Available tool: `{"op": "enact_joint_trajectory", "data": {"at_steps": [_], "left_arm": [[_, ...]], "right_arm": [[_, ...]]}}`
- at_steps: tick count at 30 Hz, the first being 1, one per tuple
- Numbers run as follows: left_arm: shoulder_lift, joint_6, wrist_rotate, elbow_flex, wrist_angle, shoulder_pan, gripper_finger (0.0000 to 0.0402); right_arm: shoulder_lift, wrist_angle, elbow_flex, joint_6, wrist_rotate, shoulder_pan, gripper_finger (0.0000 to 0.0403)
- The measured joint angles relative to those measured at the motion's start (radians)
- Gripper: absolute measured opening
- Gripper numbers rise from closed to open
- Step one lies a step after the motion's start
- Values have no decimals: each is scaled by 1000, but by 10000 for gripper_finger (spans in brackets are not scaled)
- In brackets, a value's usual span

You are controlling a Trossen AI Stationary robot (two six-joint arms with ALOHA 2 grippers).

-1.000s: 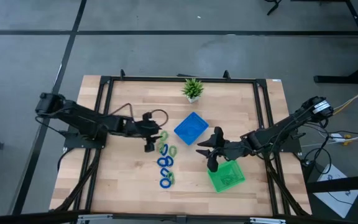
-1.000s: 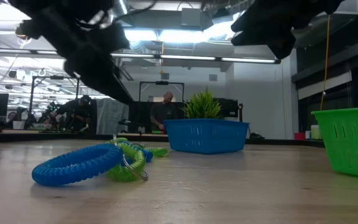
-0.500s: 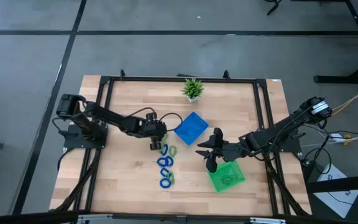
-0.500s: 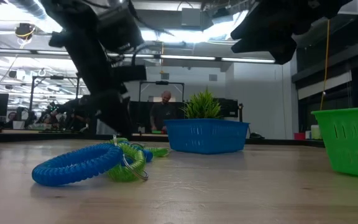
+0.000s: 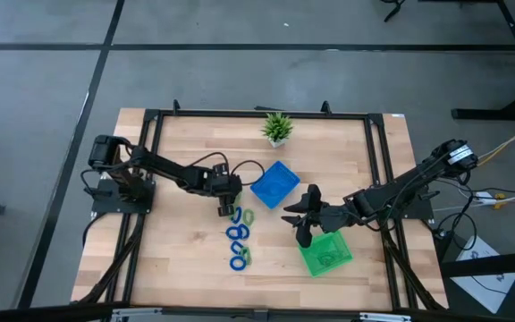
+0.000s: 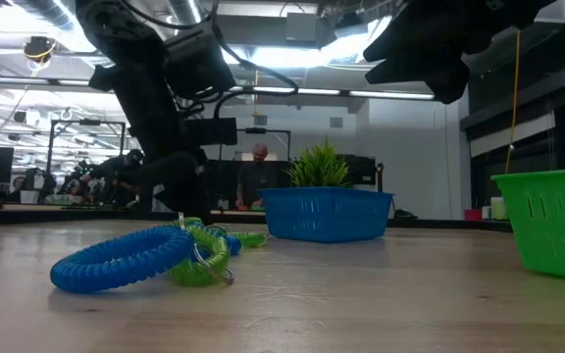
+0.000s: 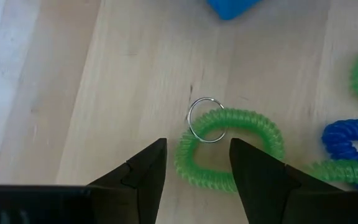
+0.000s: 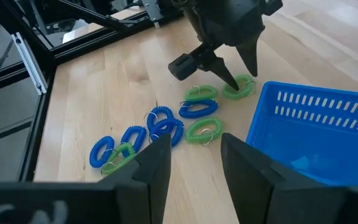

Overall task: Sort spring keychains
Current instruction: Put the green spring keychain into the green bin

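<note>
Table (image 5: 177,250): about nine spring keychains (image 5: 237,234); left gripper (image 7: 194,168) open above one.

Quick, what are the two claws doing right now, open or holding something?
Left gripper: open, empty, poised over a green spring keychain.
Right gripper: open, empty, hanging by the green tray.

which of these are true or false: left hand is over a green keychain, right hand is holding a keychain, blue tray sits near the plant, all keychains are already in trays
1. The left hand is open over a green spring keychain. True.
2. The right hand holds a keychain. False: it is open and empty.
3. The blue tray sits between the potted plant and the green tray. True.
4. All keychains are in trays. False: a cluster lies on the table.
</note>
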Motion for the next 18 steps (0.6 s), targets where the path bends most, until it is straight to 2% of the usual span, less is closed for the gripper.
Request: {"op": "enact_joint_trajectory", "data": {"at_steps": [10,18], "left_arm": [[-3,-48,52,1,-47,0,160],[-4,-58,119,2,-60,-1,74]], "right_arm": [[0,-1,0,0,0,0,140],[-1,-1,0,2,0,0,140]]}}
